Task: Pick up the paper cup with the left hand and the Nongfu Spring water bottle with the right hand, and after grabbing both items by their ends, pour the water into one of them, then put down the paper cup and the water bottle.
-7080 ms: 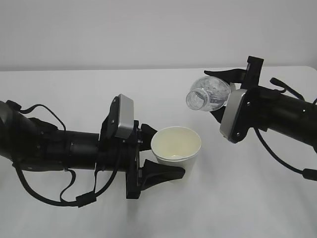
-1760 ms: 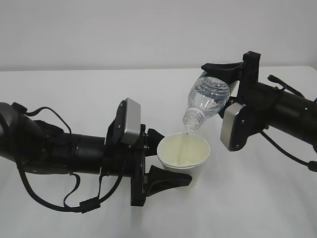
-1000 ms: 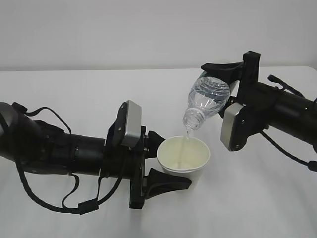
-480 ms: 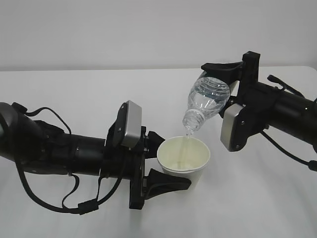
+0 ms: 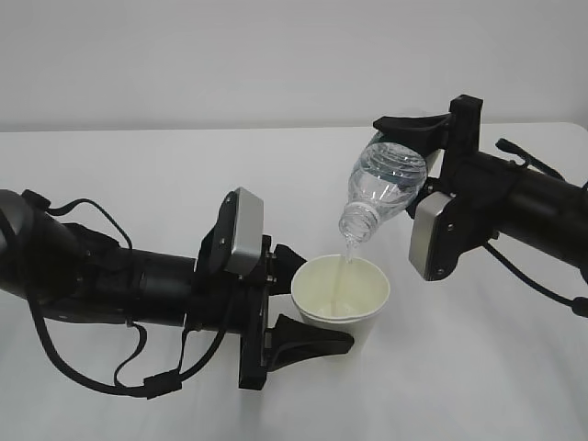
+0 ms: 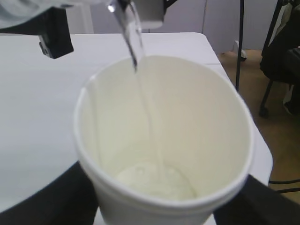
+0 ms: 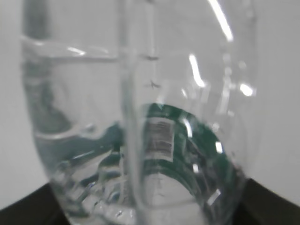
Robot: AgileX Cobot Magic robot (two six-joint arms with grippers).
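The two black fingers [image 5: 312, 338] of the left hand [image 5: 296, 299] are pinching the small white tapered paper cup [image 5: 339, 296] from either side, one finger showing below the cup wall and the other partly hidden behind it. The left hand, a black arm with a grey-silver block at its wrist, is reaching in from the left edge of the white worktop [image 5: 138, 175] and keeping the cup upright, near the middle of the worktop. The right hand [image 5: 413, 161], a matching black arm coming from the right edge, is clamping its fingers [image 5: 411, 126] on the base end of the small clear ribbed plastic Nongfu Spring water bottle [image 5: 381, 188]. The bottle is tilting neck-down and leftward, its open mouth sitting just above the cup's rolled rim. A thin stream of clear water [image 5: 343, 266] is falling from the mouth into the cup. In the left wrist view the stream [image 6: 140, 70] is falling past the cream inside wall to a shallow pool [image 6: 154, 180] at the bottom. The right wrist view is showing the dark green label [image 7: 187, 140] through the bottle's clear base.
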